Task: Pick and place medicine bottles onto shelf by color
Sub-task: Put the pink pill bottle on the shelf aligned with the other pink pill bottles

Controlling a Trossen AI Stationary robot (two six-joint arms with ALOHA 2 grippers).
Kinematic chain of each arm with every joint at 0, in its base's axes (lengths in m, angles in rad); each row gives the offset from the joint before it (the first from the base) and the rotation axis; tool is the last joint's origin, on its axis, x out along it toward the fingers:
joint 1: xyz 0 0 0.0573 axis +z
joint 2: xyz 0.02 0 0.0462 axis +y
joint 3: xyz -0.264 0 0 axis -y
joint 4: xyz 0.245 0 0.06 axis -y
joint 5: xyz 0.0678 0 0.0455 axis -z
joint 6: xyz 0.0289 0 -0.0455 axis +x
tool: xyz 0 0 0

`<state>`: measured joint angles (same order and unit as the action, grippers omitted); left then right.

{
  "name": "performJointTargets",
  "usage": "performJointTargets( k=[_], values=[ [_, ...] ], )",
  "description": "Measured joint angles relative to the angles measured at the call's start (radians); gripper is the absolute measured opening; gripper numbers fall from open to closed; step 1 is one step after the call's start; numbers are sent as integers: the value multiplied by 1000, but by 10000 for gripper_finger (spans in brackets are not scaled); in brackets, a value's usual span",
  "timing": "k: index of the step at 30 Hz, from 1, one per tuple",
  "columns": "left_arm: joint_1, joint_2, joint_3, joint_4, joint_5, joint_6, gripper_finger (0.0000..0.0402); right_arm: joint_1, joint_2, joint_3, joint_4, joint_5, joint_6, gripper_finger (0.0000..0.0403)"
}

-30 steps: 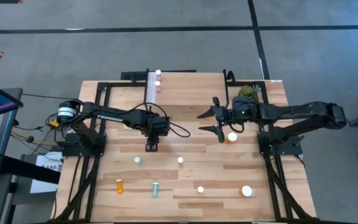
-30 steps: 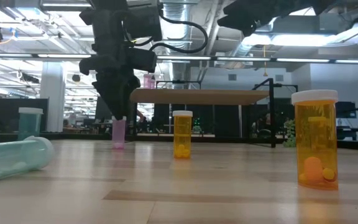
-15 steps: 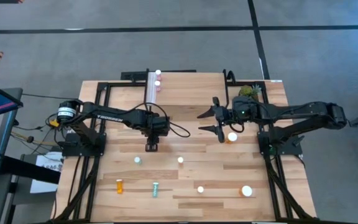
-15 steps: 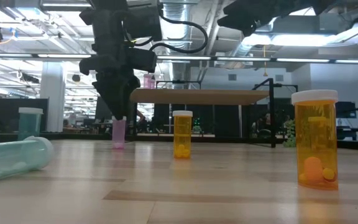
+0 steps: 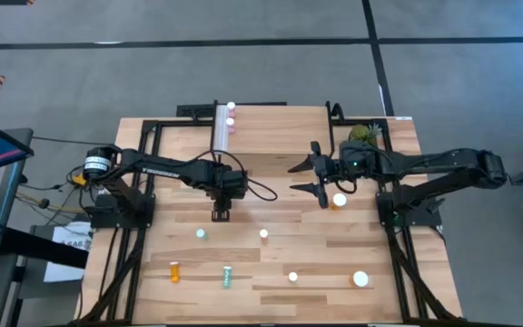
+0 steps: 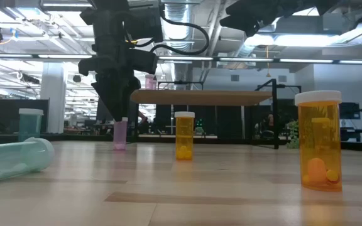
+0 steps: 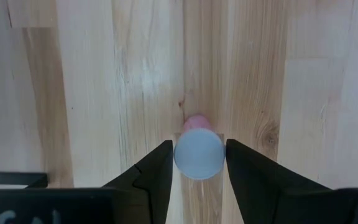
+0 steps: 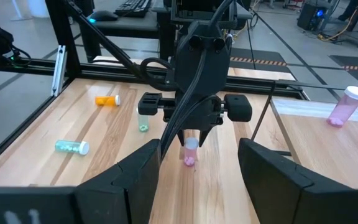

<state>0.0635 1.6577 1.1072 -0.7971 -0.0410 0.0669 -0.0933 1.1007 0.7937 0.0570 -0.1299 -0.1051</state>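
While the left gripper (image 7: pixel 197 163) stands straight down over the table, its fingers pinch a pink bottle (image 7: pixel 198 151) by the white cap, base resting on the wood. Next move, I reckon: lift and carry it to the shelf (image 6: pixel 200 96) beyond, beside the pink ones there. The right gripper (image 5: pixel 320 176) waits spread wide

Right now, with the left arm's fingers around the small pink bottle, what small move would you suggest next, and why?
Probably lift straight up. The left gripper has its fingers closed against the white-capped pink medicine bottle, which stands upright on the light wooden tabletop. Two pink bottles already sit on the small raised wooden shelf, so it likely belongs there. The right gripper waits, open.
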Motion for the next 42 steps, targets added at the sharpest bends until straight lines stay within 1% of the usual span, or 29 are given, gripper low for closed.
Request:
performJointTargets(
  k=[24,28,42],
  values=[
    [0,0,0,3,-1,0,135,0,0,0,0,0,0,240],
    [0,0,0,3,-27,0,135,0,0,0,0,0,0,240],
    [0,0,0,3,-31,-1,135,0,0,0,0,0,0,240]
  ],
)
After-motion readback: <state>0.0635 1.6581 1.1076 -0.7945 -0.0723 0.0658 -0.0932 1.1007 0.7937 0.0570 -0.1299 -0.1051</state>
